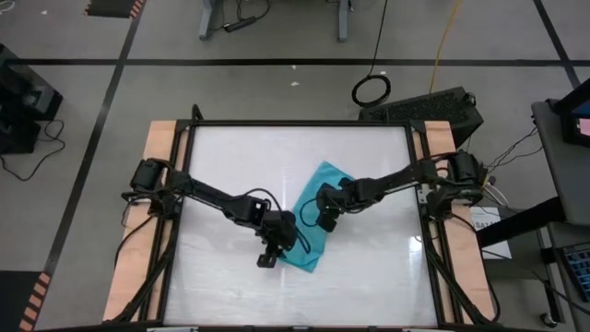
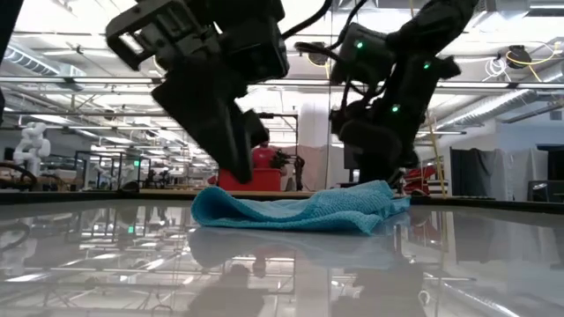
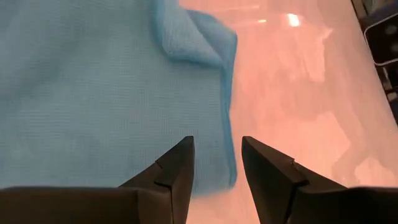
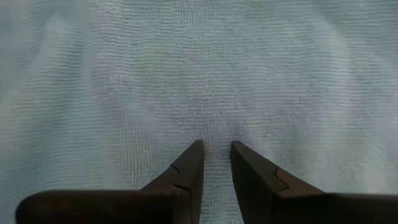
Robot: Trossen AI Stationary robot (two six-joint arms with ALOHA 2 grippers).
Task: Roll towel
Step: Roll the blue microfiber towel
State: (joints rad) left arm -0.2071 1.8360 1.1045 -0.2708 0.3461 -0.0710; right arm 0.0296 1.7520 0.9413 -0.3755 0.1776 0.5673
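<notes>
Seen from above: towel [image 1: 313, 217] lying slantwise near the middle of the counter [image 1: 369, 277], a turquoise strip running from upper right to lower left. Left end effector [image 1: 268, 254] down at the towel's lower-left end, just off its edge; right end effector [image 1: 323, 214] over the towel's middle. Finger spacing not readable from up there.

From counter height, something the overhead misses: cloth not flat but bunched into a low rumpled mound [image 2: 300, 210], with a folded lip along the near side. Both arms coming down onto it, the left end effector [image 2: 231, 163] at the mound's one end, the right end effector [image 2: 374, 172] at the other, behind the raised corner.

Left wrist camera: left end effector [image 3: 217, 165] released, fingers apart, straddling the towel's short edge [image 3: 112, 93], one finger [image 3: 177, 168] over cloth and the other over bare counter; a turned-over corner flap farther along that edge. Nothing gripped.

Right wrist camera: nothing but towel weave [image 4: 199, 68] filling the view, right end effector [image 4: 216, 163] pointing straight at it, fingers narrowly parted, tips close to or touching the cloth; contact not clear. No fold caught between them.
</notes>
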